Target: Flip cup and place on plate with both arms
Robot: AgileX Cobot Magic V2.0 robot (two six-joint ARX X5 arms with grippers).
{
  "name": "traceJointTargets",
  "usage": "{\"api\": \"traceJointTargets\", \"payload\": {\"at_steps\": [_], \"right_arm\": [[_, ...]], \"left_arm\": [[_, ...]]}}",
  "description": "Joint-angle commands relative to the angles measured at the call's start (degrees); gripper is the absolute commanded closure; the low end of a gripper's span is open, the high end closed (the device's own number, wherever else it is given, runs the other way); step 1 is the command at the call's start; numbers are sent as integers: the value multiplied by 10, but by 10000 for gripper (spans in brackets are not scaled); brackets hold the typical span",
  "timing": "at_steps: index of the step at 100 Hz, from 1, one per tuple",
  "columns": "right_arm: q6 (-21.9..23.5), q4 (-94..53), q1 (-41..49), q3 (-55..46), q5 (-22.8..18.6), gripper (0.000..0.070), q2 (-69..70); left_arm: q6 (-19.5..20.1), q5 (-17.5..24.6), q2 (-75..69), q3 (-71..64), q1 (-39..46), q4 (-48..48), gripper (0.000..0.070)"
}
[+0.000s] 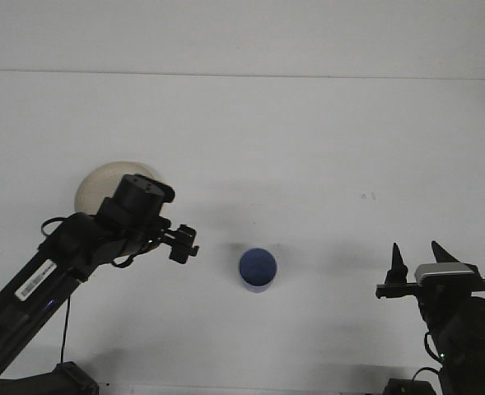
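**A:** White table (308,148), white wall behind; front view only. Count?

**B:** One blue cup (258,268), one pale plate (94,181), two arms. Nothing else on the surface.

**A:** Cup position?

**B:** Near-centre of the table, standing on end, so its long axis is vertical. From this angle I cannot tell whether the mouth or the base faces up. Plate lies to the far left, partly hidden behind the left arm.

**A:** Left gripper (184,243)?

**B:** Reaches out over the table, just left of the cup and apart from it. Cup lies to its right and slightly nearer the camera. Fingers are small and dark against the arm; I cannot tell their gap.

**A:** Right gripper (415,260)?

**B:** At the near right edge, fingertips pointing up and spread wide, holding nothing. Well apart from the cup, which lies to its left.

**A:** Which arm is nearer?

**B:** Left, clearly. Judgement: the coming move depends on the left gripper closing the short gap rightward to the cup; the flip is not yet done and the plate holds no cup.
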Motion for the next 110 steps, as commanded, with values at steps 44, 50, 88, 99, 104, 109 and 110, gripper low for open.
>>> {"api": "traceJointTargets", "payload": {"at_steps": [44,50,88,99,104,109,110], "right_arm": [[4,6,0,3,0,221,2],[4,6,0,3,0,221,2],[4,6,0,3,0,221,2],[4,6,0,3,0,221,2],[4,5,0,3,0,221,2],[4,6,0,3,0,221,2],[4,6,0,3,0,221,2]], "left_arm": [[-8,55,176,94,-124,20,230],[-7,56,191,94,-132,23,230],[5,56,276,94,-139,26,234],[10,56,294,94,-139,26,237],[12,56,303,94,-139,25,237],[12,56,309,94,-139,25,239],[12,56,311,94,-139,26,240]]}}
